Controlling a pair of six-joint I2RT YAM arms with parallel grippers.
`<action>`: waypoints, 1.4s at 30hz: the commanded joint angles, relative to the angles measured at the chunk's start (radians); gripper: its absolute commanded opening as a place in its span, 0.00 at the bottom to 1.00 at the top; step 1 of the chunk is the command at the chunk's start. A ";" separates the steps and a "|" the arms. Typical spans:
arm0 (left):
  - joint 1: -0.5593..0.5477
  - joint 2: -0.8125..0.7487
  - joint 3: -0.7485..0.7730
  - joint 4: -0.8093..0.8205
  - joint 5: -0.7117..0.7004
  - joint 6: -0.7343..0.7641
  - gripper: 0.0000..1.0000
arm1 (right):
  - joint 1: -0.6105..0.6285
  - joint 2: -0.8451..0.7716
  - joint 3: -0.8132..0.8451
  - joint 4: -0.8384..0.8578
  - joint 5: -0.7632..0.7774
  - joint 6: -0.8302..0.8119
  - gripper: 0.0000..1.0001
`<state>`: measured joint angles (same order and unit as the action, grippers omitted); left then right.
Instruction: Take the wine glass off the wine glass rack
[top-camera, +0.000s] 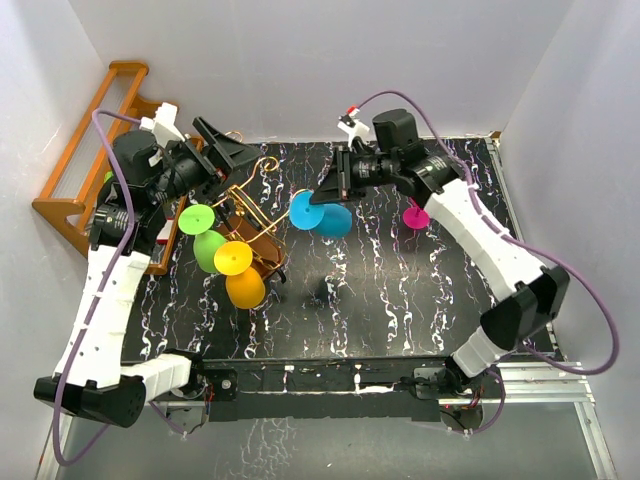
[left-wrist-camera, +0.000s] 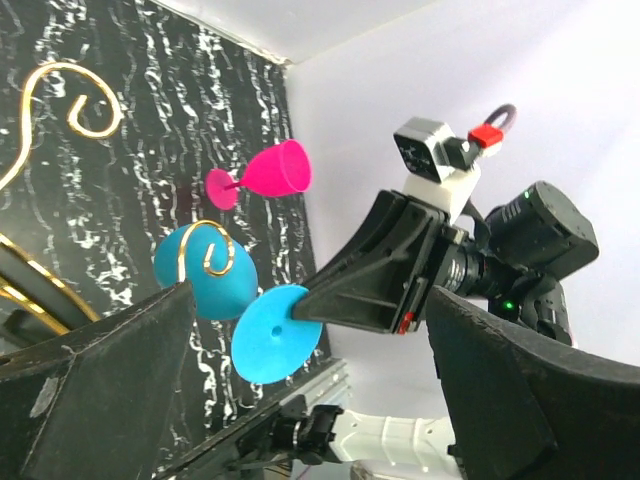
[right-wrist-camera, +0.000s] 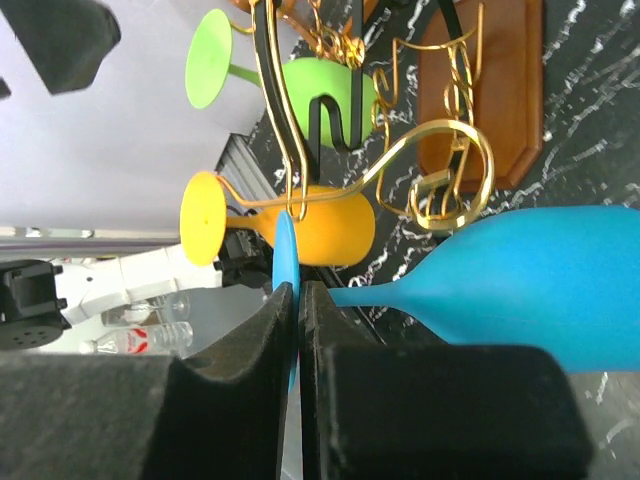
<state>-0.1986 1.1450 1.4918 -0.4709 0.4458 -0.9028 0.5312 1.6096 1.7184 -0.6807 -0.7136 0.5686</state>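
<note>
Right claw (right-wrist-camera: 297, 290): pinched nearly closed on foot-disc edge of blue stemmed wine glass (right-wrist-camera: 540, 280), held sideways above black marbled tabletop (top-camera: 400, 290), just right of gold wire rack on brown wooden base (right-wrist-camera: 495, 100). Left claw (top-camera: 220, 158): spread wide, empty. Risks: swivel or slip from so thin a pinch; bowl snagging on rack. Unclear whether bowl touches wire. Rack arms partly behind green glass (top-camera: 208, 250) and orange glass (top-camera: 245, 290).

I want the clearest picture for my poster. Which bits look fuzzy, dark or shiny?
Top view: evenly lit and sharp all over. Left wrist view: its own jaws are big, dark, fuzzy shapes in the bottom corners; the pink glass is clear. Right wrist view: the close-up jaws pinching the blue glass look fuzzy, and the rack has gleaming gold wire.
</note>
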 joint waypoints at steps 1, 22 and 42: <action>0.000 0.000 -0.030 0.165 0.106 -0.123 0.97 | 0.005 -0.138 0.019 -0.176 0.171 -0.126 0.08; 0.000 0.109 0.046 0.232 0.413 -0.438 0.70 | 0.251 -0.532 -0.544 0.840 0.541 -1.418 0.08; -0.001 0.078 0.094 0.000 0.425 -0.356 0.73 | 0.520 -0.389 -0.651 1.263 0.789 -1.815 0.08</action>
<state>-0.1986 1.2480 1.5429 -0.4202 0.8562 -1.2804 1.0344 1.2293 1.0733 0.4286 0.0418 -1.1805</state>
